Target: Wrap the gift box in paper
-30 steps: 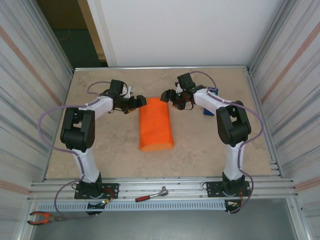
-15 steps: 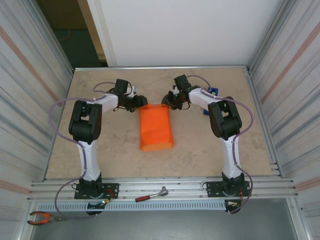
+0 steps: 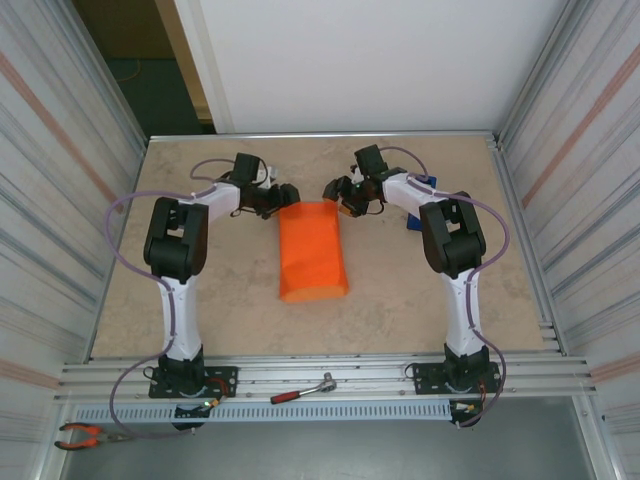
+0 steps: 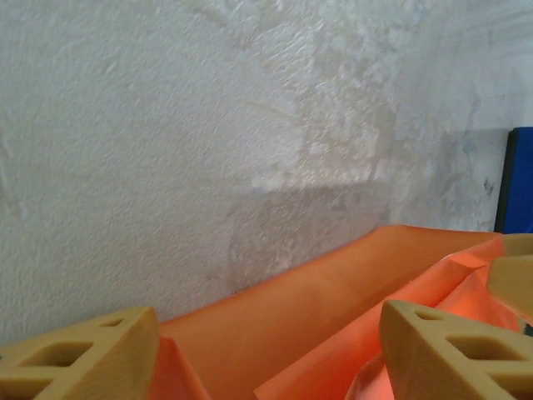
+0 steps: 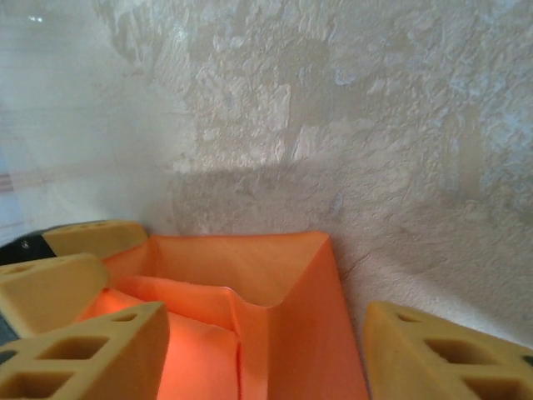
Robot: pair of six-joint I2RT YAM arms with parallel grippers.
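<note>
The orange paper [image 3: 311, 251] lies folded into a long bundle in the middle of the table; the gift box is hidden inside it. My left gripper [image 3: 288, 196] sits at the bundle's far left corner and my right gripper [image 3: 336, 192] at its far right corner. In the left wrist view the open left gripper [image 4: 266, 337] straddles a raised orange paper flap [image 4: 333, 292] without pinching it. Seen from the right wrist, the open right gripper [image 5: 266, 337] straddles the paper's open, box-shaped far end [image 5: 250, 267], and the left gripper's tan fingers [image 5: 58, 283] show beside it.
A blue tape dispenser [image 3: 421, 203] stands on the table partly under the right forearm and shows at the edge of the left wrist view [image 4: 520, 179]. A ratchet wrench [image 3: 303, 390] and red-handled pliers [image 3: 85, 435] lie by the front rail. Corrugated metal walls close both sides.
Both grippers have narrowed at the paper's far end and are only now starting to open again. The left arm's elbow has swung toward the back. The paper's far edge sits slightly lower.
</note>
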